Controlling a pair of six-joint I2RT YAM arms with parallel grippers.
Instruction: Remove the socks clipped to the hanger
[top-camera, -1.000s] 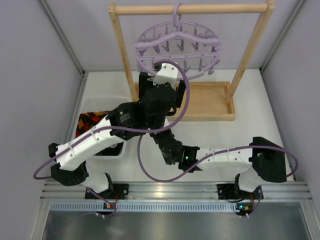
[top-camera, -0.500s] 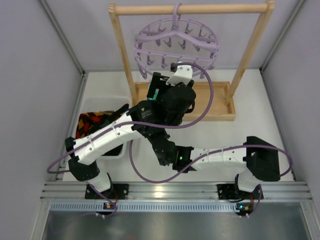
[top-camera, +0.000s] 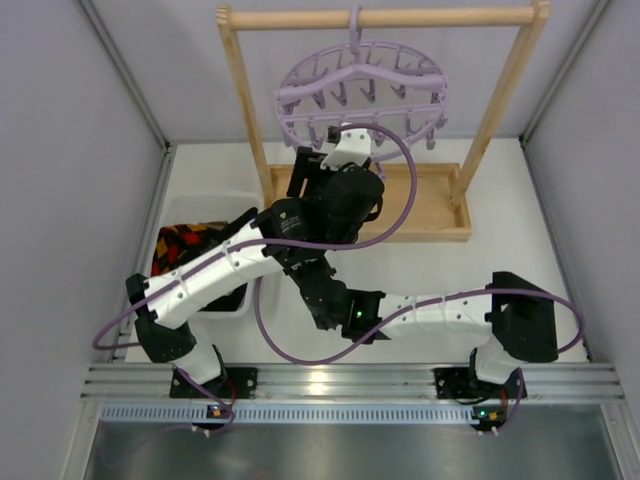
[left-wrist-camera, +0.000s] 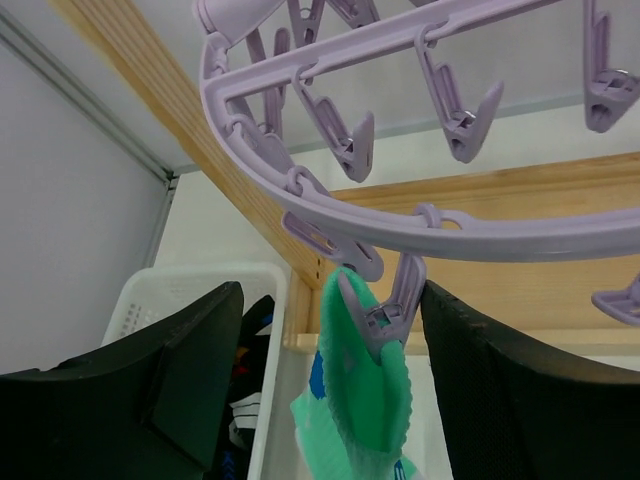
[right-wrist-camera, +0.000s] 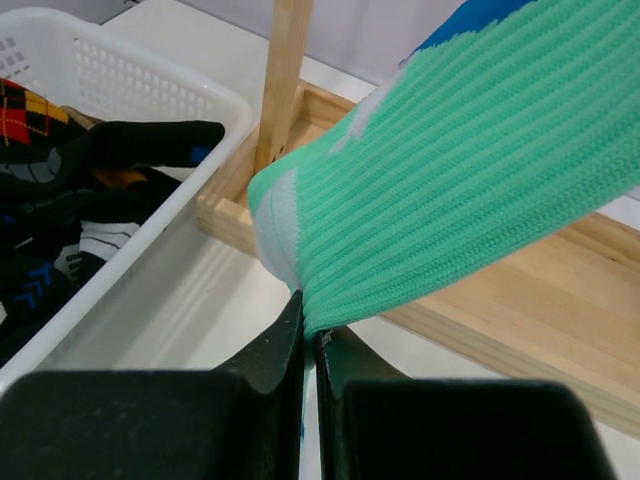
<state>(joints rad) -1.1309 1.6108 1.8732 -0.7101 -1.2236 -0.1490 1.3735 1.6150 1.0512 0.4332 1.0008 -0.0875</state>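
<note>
Step in hand: freeing the teal-and-white ribbed sock (left-wrist-camera: 362, 410), hung from one clip (left-wrist-camera: 388, 312) of the round lavender plastic hanger (left-wrist-camera: 520, 236); left gripper (left-wrist-camera: 330, 292) jaws spread, straddling that clip; right gripper (right-wrist-camera: 308, 335) jaws pressed together, pinching the sock's lower edge; next, likely: squeeze clip, draw sock down.

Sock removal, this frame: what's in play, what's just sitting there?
In play: green sock, lavender hanger, the clip holding the sock, left gripper open around that clip, right gripper shut on the sock.
Not in play now: wooden rack, white basket, socks in it.
</note>
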